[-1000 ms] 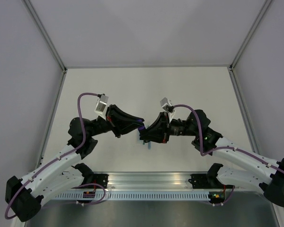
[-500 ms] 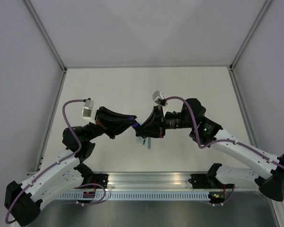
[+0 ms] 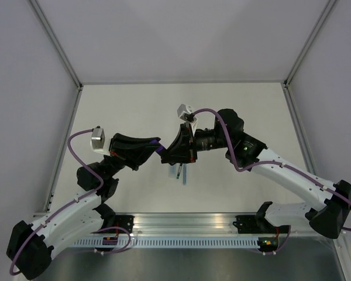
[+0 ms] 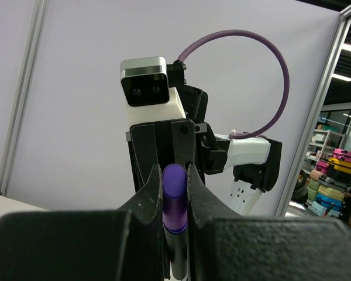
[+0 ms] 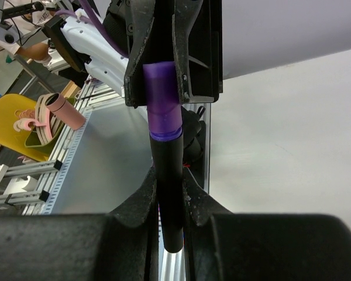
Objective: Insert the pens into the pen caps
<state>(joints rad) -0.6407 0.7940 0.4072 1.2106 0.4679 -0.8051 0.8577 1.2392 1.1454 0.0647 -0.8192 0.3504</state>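
The black-and-purple marker (image 5: 168,193) is held in the air between both grippers. My right gripper (image 5: 169,202) is shut on its black body. My left gripper (image 4: 174,193) is shut on the purple cap (image 4: 174,190), which sits over the marker's tip (image 5: 162,96). In the top view the two grippers meet tip to tip, left (image 3: 157,150) and right (image 3: 167,156), above the table's middle, with the purple cap (image 3: 159,150) showing between them. A thin blue pen (image 3: 184,174) and a thin dark pen (image 3: 178,171) lie on the table just below the right gripper. The pale-blue highlighter lies beside them.
The white table (image 3: 181,105) is walled at the back and both sides, with metal posts at the corners. An aluminium rail (image 3: 181,225) with the arm bases runs along the near edge.
Both arms have moved left together with the marker and cap held between them. The meeting point has shifted left and slightly back; both wrists have swung leftwards.
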